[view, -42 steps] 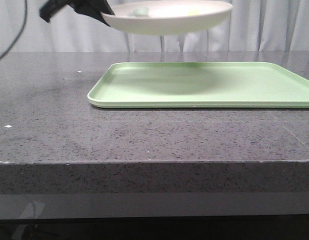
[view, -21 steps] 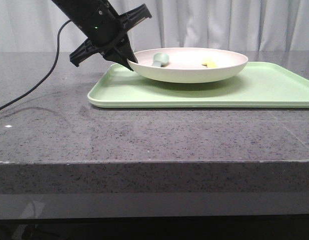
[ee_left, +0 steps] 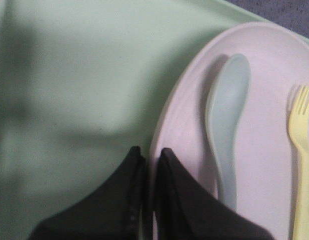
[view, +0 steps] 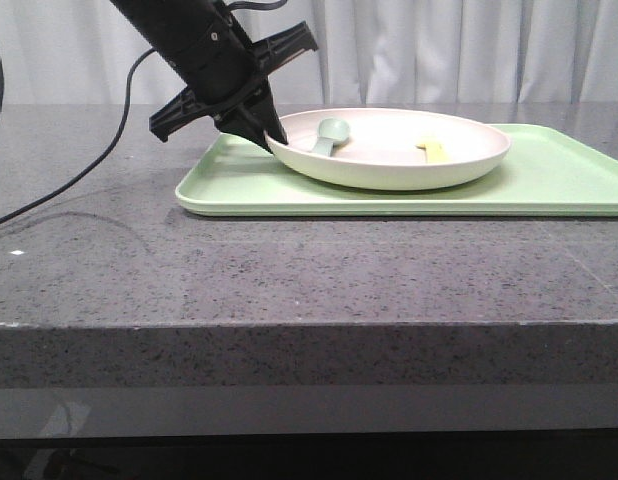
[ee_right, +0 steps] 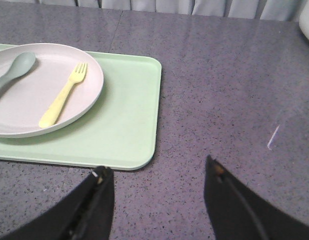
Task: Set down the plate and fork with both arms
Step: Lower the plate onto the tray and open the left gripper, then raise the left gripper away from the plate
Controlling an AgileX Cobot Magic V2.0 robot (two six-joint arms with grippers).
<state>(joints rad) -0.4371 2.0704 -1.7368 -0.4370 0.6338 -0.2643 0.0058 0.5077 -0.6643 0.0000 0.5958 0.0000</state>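
Note:
The cream plate rests on the light-green tray, towards its left end. It also shows in the left wrist view and the right wrist view. The yellow fork lies in the plate, seen too in the front view and the left wrist view. My left gripper is shut on the plate's left rim, one finger inside the rim and one outside. My right gripper is open and empty over bare table right of the tray.
A pale grey-green spoon lies in the plate beside the fork, also in the left wrist view. The tray sits on a grey speckled table. A black cable runs across the table's left side.
My left gripper has lowered the plate, with fork and spoon in it, from high above the tray down onto the tray. It still grips the rim.

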